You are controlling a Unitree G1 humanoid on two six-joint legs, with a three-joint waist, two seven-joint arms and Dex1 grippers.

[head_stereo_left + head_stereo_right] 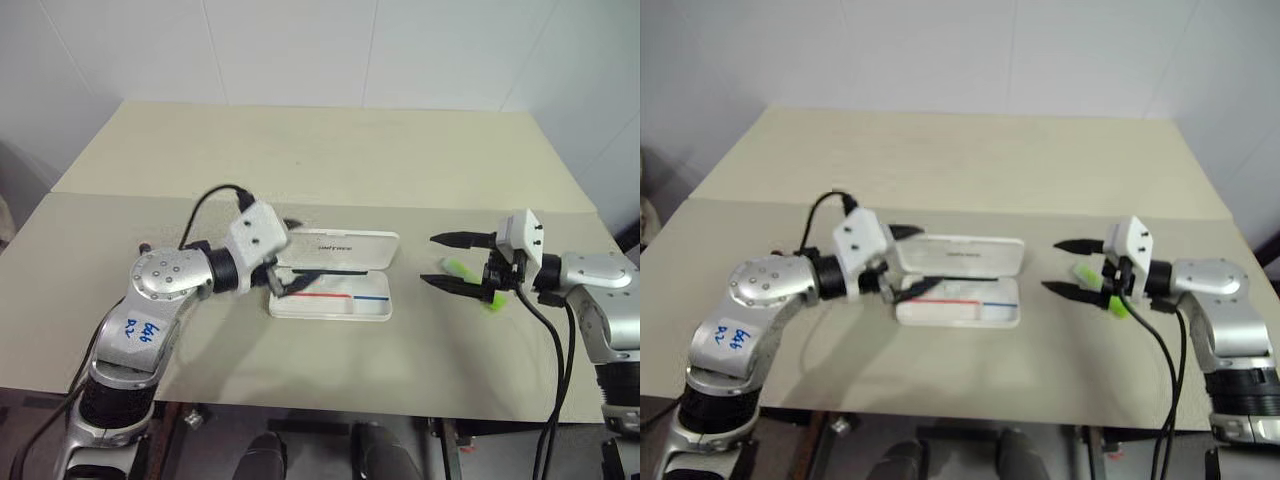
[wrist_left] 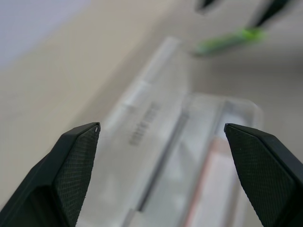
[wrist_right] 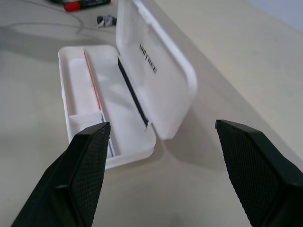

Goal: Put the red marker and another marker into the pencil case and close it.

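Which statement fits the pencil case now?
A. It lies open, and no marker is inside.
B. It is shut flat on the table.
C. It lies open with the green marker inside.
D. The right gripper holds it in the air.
A: the pencil case lies open with its lid raised, its tray bare of markers; the green marker lies on the table by the right gripper.

Open case, two markers outside it

The pencil case (image 1: 331, 298) is white, flat, lid swung back (small dark logo on it), a red and a blue stripe inside the tray; the lime-green highlighter (image 1: 468, 272) lies on the tabletop well right of it; the red marker (image 3: 86, 4) lies well left of the case.
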